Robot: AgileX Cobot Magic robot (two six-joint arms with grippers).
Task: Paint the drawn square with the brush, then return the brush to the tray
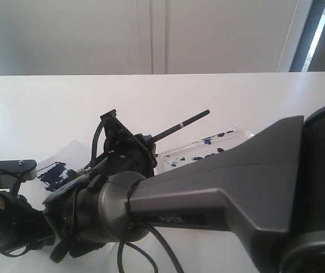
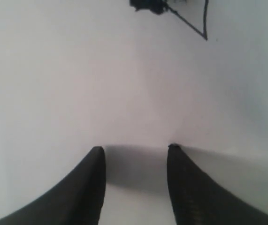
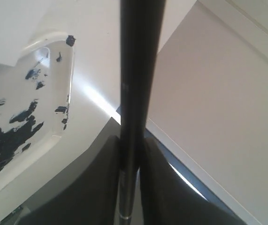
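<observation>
My right gripper point(image 3: 131, 136) is shut on the black brush point(image 3: 136, 70), whose shaft runs between its fingers. In the exterior view that gripper point(image 1: 125, 149) sits left of centre, with the brush point(image 1: 185, 123) handle slanting up and to the right; the brush tip is hidden behind the arm. The drawn square point(image 1: 57, 175), smeared with dark navy paint, lies on the white paper just left of it. The clear tray point(image 1: 208, 149) with navy blots stands to the right. My left gripper point(image 2: 136, 150) is open over the paper, near the drawn square point(image 2: 195, 21) outline.
The white paper sheet point(image 1: 71, 153) lies on the white table point(image 1: 48, 108). The right arm's big grey body point(image 1: 236, 187) fills the foreground, with a black cable point(image 1: 162, 250) hanging below it. A white wall rises behind the table's far edge.
</observation>
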